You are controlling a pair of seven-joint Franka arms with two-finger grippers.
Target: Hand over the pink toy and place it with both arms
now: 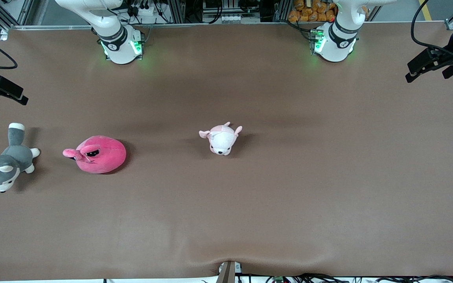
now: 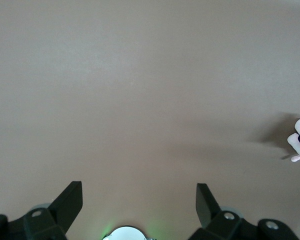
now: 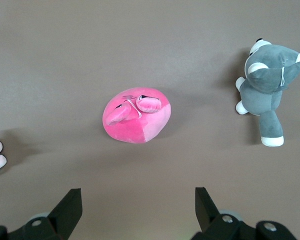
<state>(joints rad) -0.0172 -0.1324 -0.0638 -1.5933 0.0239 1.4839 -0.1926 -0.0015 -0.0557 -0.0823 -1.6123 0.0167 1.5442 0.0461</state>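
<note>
1. The pink toy (image 1: 101,154) lies on the brown table (image 1: 289,196) toward the right arm's end, about midway between the robots' bases and the table edge nearest the front camera. Nothing holds or touches it.
2. It is a rounded blob, slightly longer along the table's length than across it. Its floppy ears and dark eyes sit at the end that faces the right arm's end of the table, one ear sticking out past the body that way. In the right wrist view the toy (image 3: 136,116) shows both ears flopped over its top.
3. The grey-and-white husky plush (image 1: 7,164) lies nearby, closer still to the right arm's end of the table, apart from the pink toy, with its head nearer the front camera and its tail pointing toward the bases.
4. The pale pink-and-white puppy plush (image 1: 221,138) lies near the table's middle, well apart from the pink toy, toward the left arm's end.
5. The right gripper (image 3: 138,207) hangs above the table over the pink toy's area, fingers spread wide with nothing between them.
6. The left gripper (image 2: 140,200) hangs over bare table, fingers likewise spread wide and empty; only an edge of the puppy plush shows in its wrist view.
</note>
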